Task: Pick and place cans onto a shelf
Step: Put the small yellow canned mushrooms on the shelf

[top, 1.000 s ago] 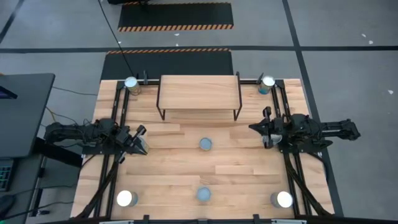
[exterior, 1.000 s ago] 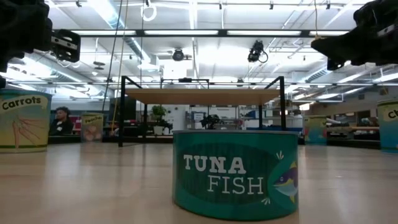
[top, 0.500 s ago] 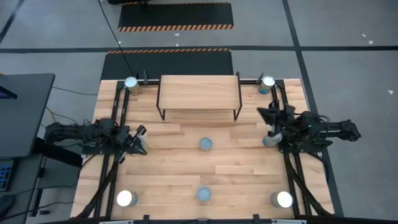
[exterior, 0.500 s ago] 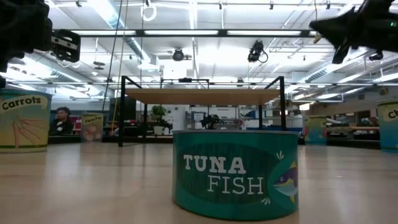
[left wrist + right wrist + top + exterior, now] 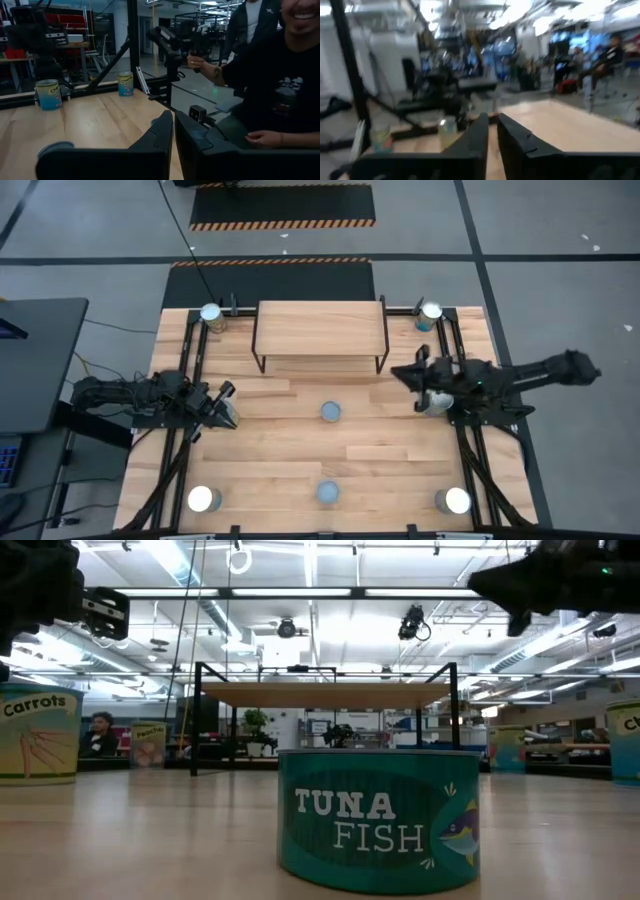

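Observation:
Several cans stand upright on the plank table: one at the centre [image 5: 330, 412], others at the far corners [image 5: 210, 315] [image 5: 430, 313] and along the near edge [image 5: 327, 492]. Another can [image 5: 431, 403] stands under my right arm. The wood-topped shelf [image 5: 320, 330] on black wire legs stands at the far middle with nothing on it. My right gripper [image 5: 397, 373] hovers level above the table, right of the shelf's near right leg; its fingers [image 5: 492, 122] stand close together and hold nothing. My left gripper [image 5: 228, 406] waits shut at the table's left side.
In the low view a tuna fish can [image 5: 378, 820] fills the foreground, and a carrots can [image 5: 38, 735] stands at the left. Black frame rails run along both table sides [image 5: 185, 380]. People sit beyond the table's right side [image 5: 270, 75]. Bare planks lie between the shelf and the centre can.
My right gripper has risen and swung toward the table's middle, rolling a little. The can under its arm stands where it was. My left arm has kept still.

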### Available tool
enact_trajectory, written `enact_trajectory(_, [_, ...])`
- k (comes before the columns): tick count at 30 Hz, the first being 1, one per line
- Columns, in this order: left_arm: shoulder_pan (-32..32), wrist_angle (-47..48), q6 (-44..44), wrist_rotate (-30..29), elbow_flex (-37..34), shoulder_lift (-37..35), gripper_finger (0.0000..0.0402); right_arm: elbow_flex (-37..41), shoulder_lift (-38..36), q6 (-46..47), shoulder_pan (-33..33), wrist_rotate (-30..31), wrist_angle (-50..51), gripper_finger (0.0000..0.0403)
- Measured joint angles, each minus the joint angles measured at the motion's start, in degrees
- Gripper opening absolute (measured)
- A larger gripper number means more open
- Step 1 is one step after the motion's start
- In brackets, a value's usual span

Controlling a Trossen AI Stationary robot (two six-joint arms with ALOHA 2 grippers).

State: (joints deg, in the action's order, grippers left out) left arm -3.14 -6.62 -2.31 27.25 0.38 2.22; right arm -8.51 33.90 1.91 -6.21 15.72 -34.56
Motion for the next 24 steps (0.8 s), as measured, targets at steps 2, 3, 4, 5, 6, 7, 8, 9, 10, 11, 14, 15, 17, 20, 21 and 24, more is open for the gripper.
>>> enact_trajectory(2, [0.01,0.01,-0.02,-0.01,-0.01,0.00,0.0027,-3.73,7.66,0.00,-1.90,1.23,-0.15,0.0087])
enact_trajectory(3, [0.01,0.00,-0.01,0.01,0.00,0.00,0.0027,-5.64,11.34,0.05,-2.75,1.89,-0.01,0.0101])
enact_trajectory(4, [0.00,0.01,0.00,-0.01,0.00,0.00,0.0027,-7.70,14.90,0.51,-3.51,2.67,0.04,0.0115])
enact_trajectory(5, [0.00,0.01,0.00,-0.01,0.00,0.00,0.0027,-9.88,18.46,1.18,-4.04,3.22,0.10,0.0130])
enact_trajectory(6, [0.02,0.01,-0.02,-0.01,0.00,0.00,0.0027,-12.03,21.65,2.04,-4.42,3.51,0.84,0.0144])
enact_trajectory(7, [0.00,-0.01,-0.02,-0.01,0.00,0.00,0.0027,-14.35,24.74,3.14,-4.71,3.56,2.23,0.0159])
enact_trajectory(8, [0.02,0.01,0.00,-0.01,0.00,0.00,0.0027,-16.88,27.67,4.47,-4.98,3.51,3.90,0.0174])
enact_trajectory(9, [0.01,0.01,0.00,-0.01,-0.02,0.00,0.0027,-19.33,30.35,5.57,-5.14,2.95,6.06,0.0188])
enact_trajectory(10, [0.00,0.01,-0.02,-0.01,0.00,0.00,0.0027,-21.70,32.83,6.25,-5.28,2.01,8.29,0.0203])
enact_trajectory(11, [0.01,0.01,-0.01,-0.01,0.00,0.00,0.0027,-24.00,35.36,6.98,-5.45,0.71,10.40,0.0217])
enact_trajectory(14, [0.00,0.01,-0.02,-0.01,-0.01,0.00,0.0027,-30.22,42.25,9.14,-5.85,-5.47,16.63,0.0254])
enact_trajectory(15, [0.01,0.01,0.00,0.00,0.00,0.00,0.0027,-32.20,44.41,10.09,-6.06,-5.81,17.58,0.0262])
enact_trajectory(17, [0.01,0.01,-0.02,-0.01,-0.01,0.00,0.0027,-35.59,47.83,11.10,-6.33,-5.96,18.89,0.0272])
enact_trajectory(20, [0.00,0.01,0.00,-0.01,-0.01,0.00,0.0027,-39.57,52.05,11.15,-6.45,-7.38,20.87,0.0277])
enact_trajectory(21, [0.01,0.01,-0.02,-0.01,-0.01,0.00,0.0027,-40.79,53.29,10.94,-6.41,-9.44,22.34,0.0277])
enact_trajectory(24, [0.01,-0.05,-0.01,-0.01,-0.01,0.00,0.0027,-45.08,56.96,11.56,-6.46,-13.58,24.78,0.0275])
